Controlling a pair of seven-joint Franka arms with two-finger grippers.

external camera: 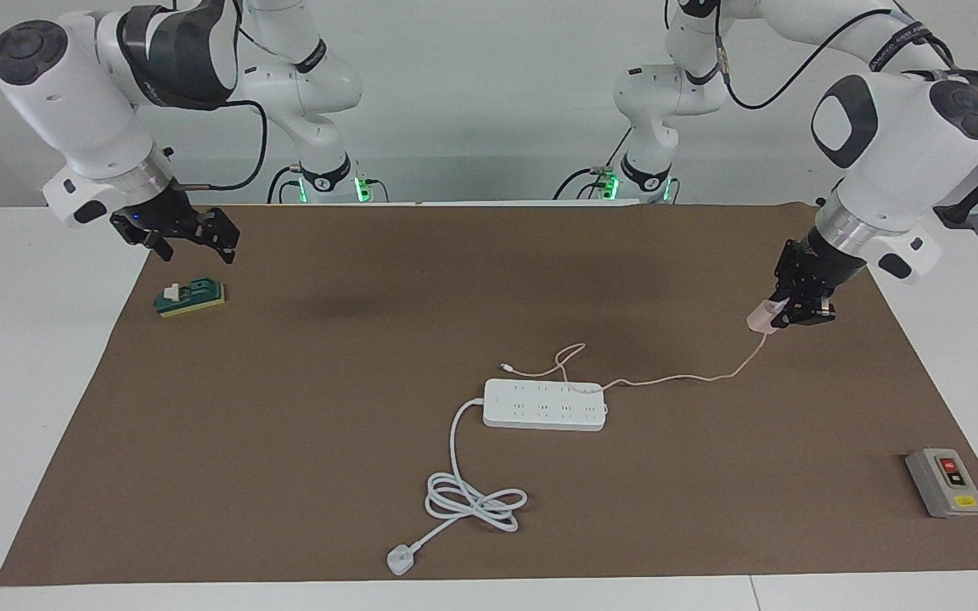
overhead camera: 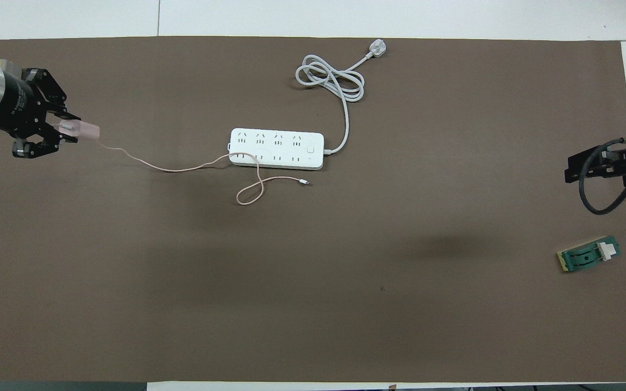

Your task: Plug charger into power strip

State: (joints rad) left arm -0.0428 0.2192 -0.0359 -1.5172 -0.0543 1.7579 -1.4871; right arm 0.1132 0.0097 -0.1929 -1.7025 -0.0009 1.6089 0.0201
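**Charger held in the air, well apart from the power strip**

A brown mat (external camera: pixel 285 475) is spread over a white table. The power strip (external camera: pixel 545 405) is laid flat near the middle of the mat, its long axis running along the table from one arm's end toward the other, sockets facing up. Its thick white cord (external camera: pixel 463 488) is coiled farther from the robots, ending in a white plug (external camera: pixel 400 560).

The left gripper (external camera: pixel 786 312) is raised over the mat toward the left arm's end of the table, its fingers clamped on the pale pink charger (external camera: pixel 759 317). The strip lies well apart from it, toward the table's middle and farther from the robots. The left arm is judged the nearer one. The charger's thin pink cable (external camera: pixel 676 379) trails down and is draped across the strip's nearest end.

The right gripper (external camera: pixel 188 238) waits with its fingers spread and empty, over the mat's edge near a green block (external camera: pixel 190 298). A grey switch box (external camera: pixel 945 483) is set at the left arm's end.
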